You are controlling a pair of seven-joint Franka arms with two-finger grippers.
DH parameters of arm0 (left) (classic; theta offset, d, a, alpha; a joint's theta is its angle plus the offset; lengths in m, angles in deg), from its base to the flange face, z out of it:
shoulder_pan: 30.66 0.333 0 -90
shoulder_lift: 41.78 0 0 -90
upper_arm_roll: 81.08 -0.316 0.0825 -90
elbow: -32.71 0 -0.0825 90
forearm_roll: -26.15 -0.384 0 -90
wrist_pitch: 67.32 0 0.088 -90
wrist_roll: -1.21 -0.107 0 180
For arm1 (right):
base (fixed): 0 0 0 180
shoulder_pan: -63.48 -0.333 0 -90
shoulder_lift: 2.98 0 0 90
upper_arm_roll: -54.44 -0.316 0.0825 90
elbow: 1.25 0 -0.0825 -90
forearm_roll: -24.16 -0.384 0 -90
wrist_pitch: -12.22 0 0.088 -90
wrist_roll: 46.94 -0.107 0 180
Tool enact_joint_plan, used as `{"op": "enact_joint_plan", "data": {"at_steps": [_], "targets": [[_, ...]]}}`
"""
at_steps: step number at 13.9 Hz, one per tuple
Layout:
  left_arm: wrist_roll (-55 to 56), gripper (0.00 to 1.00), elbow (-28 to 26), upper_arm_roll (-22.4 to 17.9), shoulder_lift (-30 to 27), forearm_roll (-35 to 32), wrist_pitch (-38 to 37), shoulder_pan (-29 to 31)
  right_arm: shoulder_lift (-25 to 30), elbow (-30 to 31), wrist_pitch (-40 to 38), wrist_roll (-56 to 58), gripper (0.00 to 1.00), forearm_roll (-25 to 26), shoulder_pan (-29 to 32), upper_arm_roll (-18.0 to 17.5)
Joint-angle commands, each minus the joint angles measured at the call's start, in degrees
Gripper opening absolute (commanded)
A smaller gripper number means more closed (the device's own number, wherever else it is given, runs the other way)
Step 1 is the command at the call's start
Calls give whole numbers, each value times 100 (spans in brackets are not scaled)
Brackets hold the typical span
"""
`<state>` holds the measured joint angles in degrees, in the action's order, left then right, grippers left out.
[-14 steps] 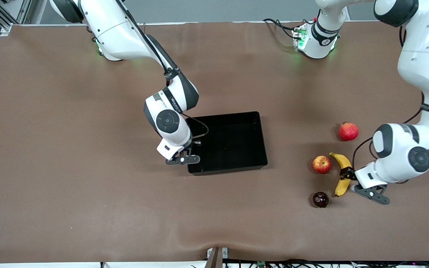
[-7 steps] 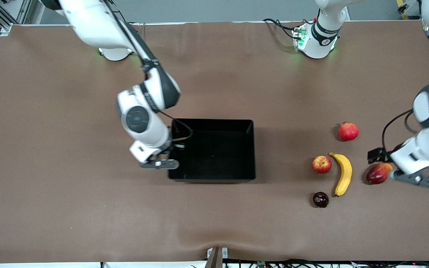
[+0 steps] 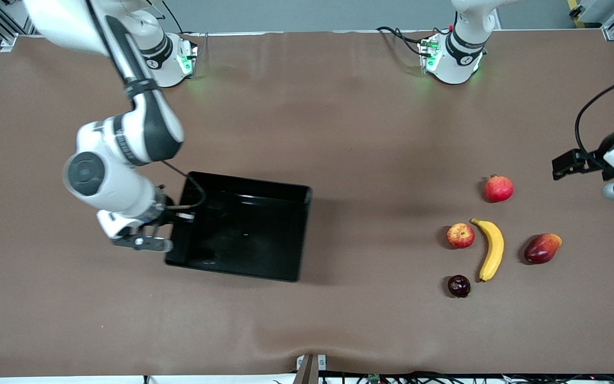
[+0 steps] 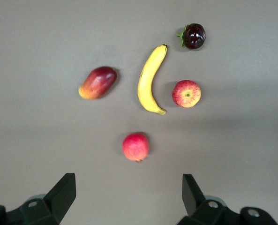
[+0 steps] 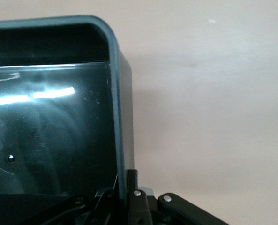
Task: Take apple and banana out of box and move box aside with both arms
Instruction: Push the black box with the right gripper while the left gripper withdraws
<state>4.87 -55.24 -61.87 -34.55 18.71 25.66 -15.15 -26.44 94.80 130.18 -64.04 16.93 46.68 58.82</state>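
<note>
My right gripper point(image 3: 171, 226) is clamped on the wall of the box point(image 3: 243, 234) at its right-arm end. The box sits well toward the right arm's end from the banana point(image 3: 491, 248). The apple point(image 3: 460, 235) lies just beside the banana on the box's side. My left gripper point(image 4: 129, 197) hangs spread and empty above the fruit.

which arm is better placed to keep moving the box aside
Right. The right gripper is shut on the wall of the box at that arm's end of the table. The left gripper hangs open and empty over bare table near the fruits, away from the box.
</note>
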Motion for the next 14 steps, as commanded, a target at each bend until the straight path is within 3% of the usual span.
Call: {"op": "enact_joint_plan", "data": {"at_steps": [1,8,14], "targets": [[478,100,58,118,-117,77,-104,-4,316,441,61,785,0,-6,711,-122],[486,100,498,127,-117,51,-332,-12,132,556,70,3157,0,3,2503,-130],[408,100,498,109,-441,85,-552,14,-254,565,569,3995,0,-6,3498,-130]]}}
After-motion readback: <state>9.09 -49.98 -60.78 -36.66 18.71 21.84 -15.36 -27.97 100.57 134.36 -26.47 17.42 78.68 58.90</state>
